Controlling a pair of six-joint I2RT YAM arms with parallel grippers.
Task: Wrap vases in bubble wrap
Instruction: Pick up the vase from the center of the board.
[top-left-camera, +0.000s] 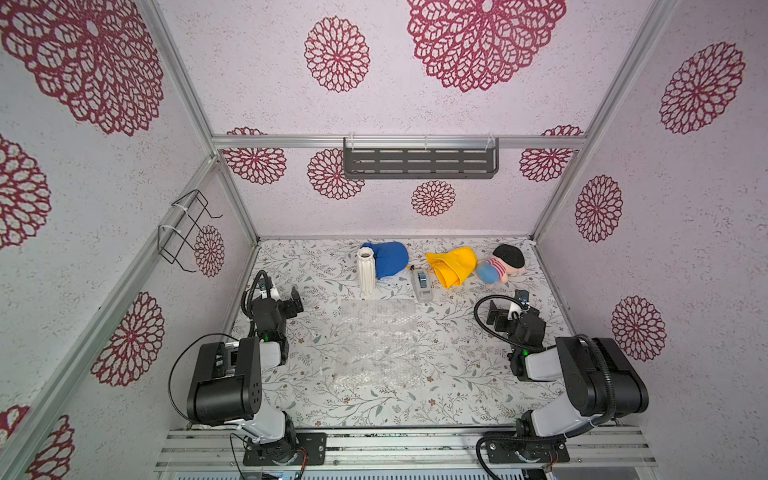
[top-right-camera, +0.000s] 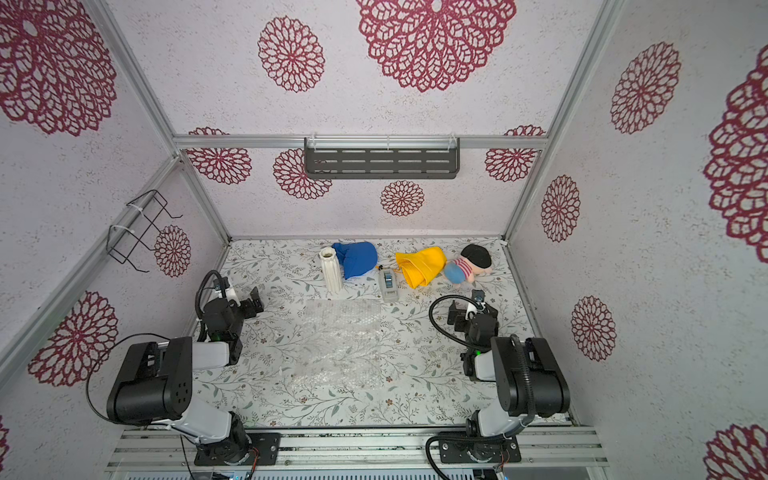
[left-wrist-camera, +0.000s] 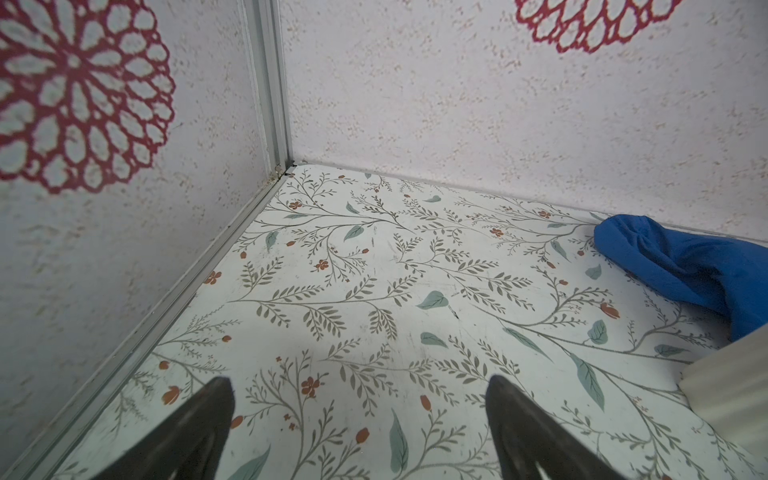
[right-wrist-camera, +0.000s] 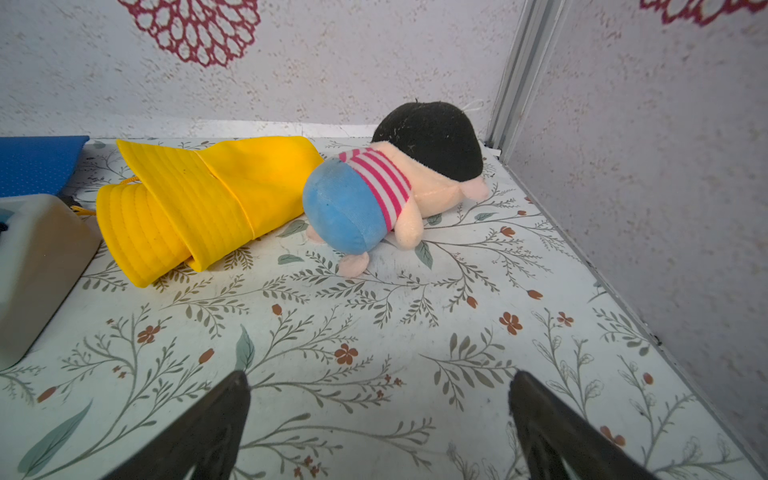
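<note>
Clear bubble wrap (top-left-camera: 376, 340) lay spread flat, seemingly staged to receive the upright ribbed vase (top-left-camera: 366, 270) just behind; left gripper (left-wrist-camera: 359, 384) and right gripper (right-wrist-camera: 380, 376) flanked it, wide apart, empty.

We're inside a boxed cell: pale textured walls (top-left-camera: 478, 112) stamped with crimson lace-like flower medallions (top-left-camera: 336, 54), held by aluminium frame bars (top-left-camera: 291, 142). Upper centre in both top views, a grey slotted shelf (top-left-camera: 419, 162) hangs from the crossbar. At mid-left, a black wire rack (top-left-camera: 187, 228) clings to the side wall. Below, the evenly lit worktop (top-left-camera: 316, 399) wears a leaf-and-flower print, with ribbed metal rails (top-left-camera: 395, 451) along the bottom edge.
</note>
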